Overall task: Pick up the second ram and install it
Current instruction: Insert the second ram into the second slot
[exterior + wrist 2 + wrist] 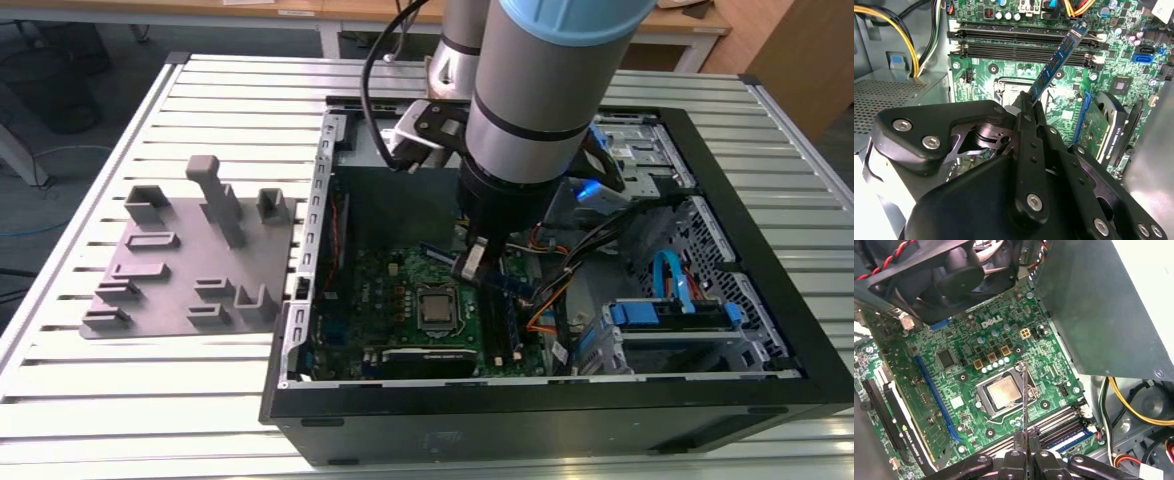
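Observation:
My gripper [1029, 102] is shut on the second ram [1056, 60], a thin blue-green memory stick. The stick slants out from the fingertips, and its far end lies over the two dark memory slots [1024, 42] of the motherboard [1004, 75]. In the first wrist view the ram [1024, 390] shows edge-on as a thin line rising from the gripper [1025, 442], above the CPU socket [1001, 392]. In the exterior view the gripper [470, 268] hangs inside the open computer case [747, 200], just above the motherboard [394, 290].
A grey plastic fixture [187, 260] with upright blocks lies on the slatted table at the exterior view's left. Inside the case are yellow and orange cables [899, 30], a graphics card [909, 410], a fan [954, 270] and blue drive bays [667, 310].

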